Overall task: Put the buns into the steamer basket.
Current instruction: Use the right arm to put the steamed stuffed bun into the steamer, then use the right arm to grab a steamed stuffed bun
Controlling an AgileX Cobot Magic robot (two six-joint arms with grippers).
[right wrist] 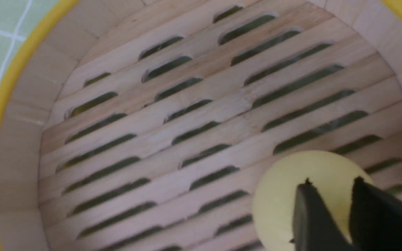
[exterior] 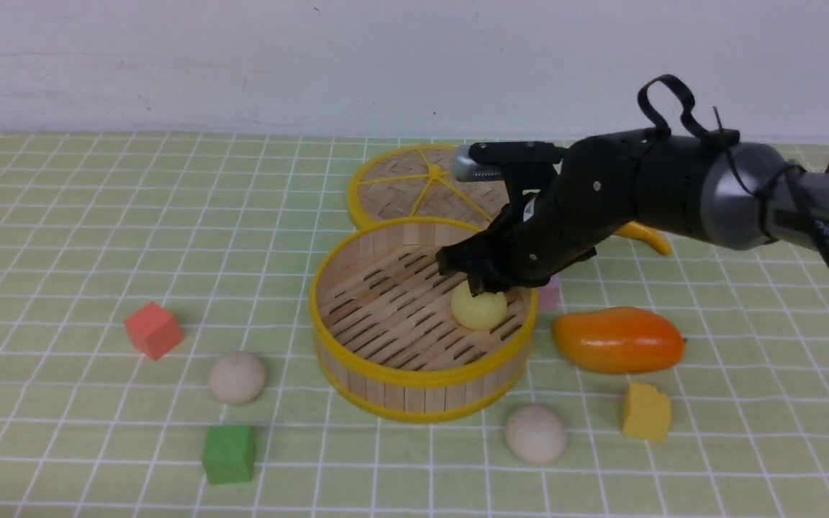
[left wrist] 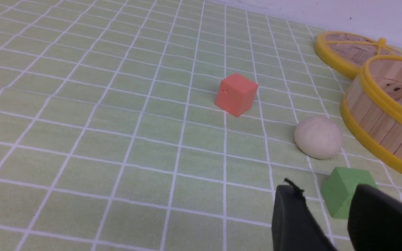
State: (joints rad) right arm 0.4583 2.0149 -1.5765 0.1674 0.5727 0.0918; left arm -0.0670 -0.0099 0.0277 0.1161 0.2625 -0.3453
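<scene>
While right gripper (exterior: 485, 286), jaws slightly apart, empty, hovers over yellow bun (exterior: 479, 311) in steamer basket (exterior: 414, 379), beige bun (exterior: 535, 433) lies at its 5 o'clock.

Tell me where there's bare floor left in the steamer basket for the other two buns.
The steamer basket has bare slatted floor across its left half and middle, between the wall and the yellow bun. The right part is crowded: the yellow bun is there with the right gripper right over it. Entering over the left rim looks clearest.
</scene>
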